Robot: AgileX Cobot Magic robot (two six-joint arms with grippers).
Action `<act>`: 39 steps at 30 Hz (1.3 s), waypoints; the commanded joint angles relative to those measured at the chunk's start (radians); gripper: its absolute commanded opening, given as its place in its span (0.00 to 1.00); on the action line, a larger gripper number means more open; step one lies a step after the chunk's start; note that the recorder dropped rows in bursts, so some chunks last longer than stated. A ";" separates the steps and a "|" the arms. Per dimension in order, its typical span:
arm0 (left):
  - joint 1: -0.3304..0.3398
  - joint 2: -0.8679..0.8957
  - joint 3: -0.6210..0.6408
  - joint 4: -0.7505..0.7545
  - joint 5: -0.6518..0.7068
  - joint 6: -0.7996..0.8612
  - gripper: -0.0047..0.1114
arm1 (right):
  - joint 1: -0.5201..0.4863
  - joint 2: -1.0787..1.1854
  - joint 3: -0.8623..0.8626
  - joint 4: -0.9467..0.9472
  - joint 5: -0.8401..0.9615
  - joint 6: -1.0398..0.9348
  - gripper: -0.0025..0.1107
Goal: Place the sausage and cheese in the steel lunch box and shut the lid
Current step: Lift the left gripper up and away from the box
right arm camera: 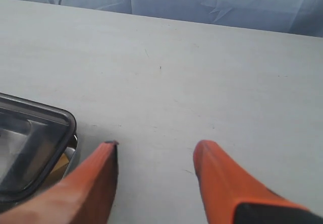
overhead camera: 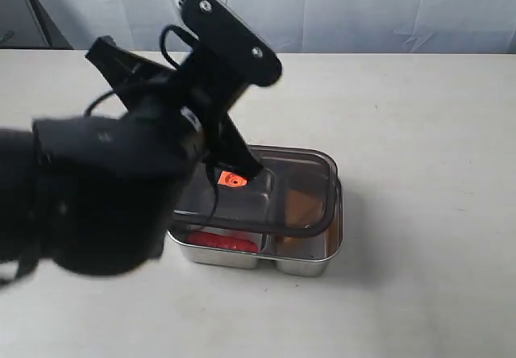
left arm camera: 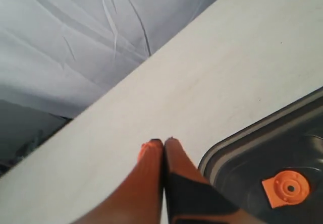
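Note:
The steel lunch box [overhead camera: 326, 255] stands mid-table. The red sausage [overhead camera: 222, 241] lies in its left compartment, uncovered at the front. The orange cheese [overhead camera: 302, 207] shows through the lid in the right compartment. The dark translucent lid [overhead camera: 302, 182] lies askew on the box, shifted toward the back, its orange valve tab [overhead camera: 234, 180] facing up. My left gripper [left arm camera: 164, 142] is shut on nothing, hovering by the lid [left arm camera: 267, 148] near the tab [left arm camera: 286, 187]. My right gripper [right arm camera: 156, 146] is open and empty over bare table beside the lid's corner [right arm camera: 35, 133].
My bulky black left arm [overhead camera: 113, 189] fills the left foreground of the exterior view and hides the box's left end. A wrinkled white cloth backdrop [overhead camera: 363, 7] runs along the table's far edge. White tabletop [overhead camera: 435, 172] surrounds the box.

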 commanded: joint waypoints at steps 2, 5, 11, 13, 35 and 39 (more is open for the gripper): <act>0.243 -0.031 -0.092 -0.327 -0.200 0.278 0.04 | 0.000 0.020 0.006 0.000 -0.010 -0.004 0.45; 0.389 -0.029 -0.129 -0.545 -0.283 0.491 0.04 | 0.000 0.037 0.006 0.002 -0.010 -0.004 0.45; 0.602 -0.029 -0.170 -0.720 -0.345 0.634 0.04 | 0.000 0.076 0.006 0.002 -0.010 -0.004 0.45; 0.656 -0.018 -0.178 -0.789 -0.351 0.709 0.04 | 0.000 0.087 0.006 0.002 -0.012 -0.004 0.45; 0.785 0.332 -0.334 -1.260 -0.330 1.146 0.04 | 0.000 0.141 0.006 0.005 -0.019 -0.004 0.01; 0.785 0.390 -0.375 -1.257 -0.296 1.146 0.04 | 0.000 0.141 0.006 0.005 -0.019 -0.004 0.01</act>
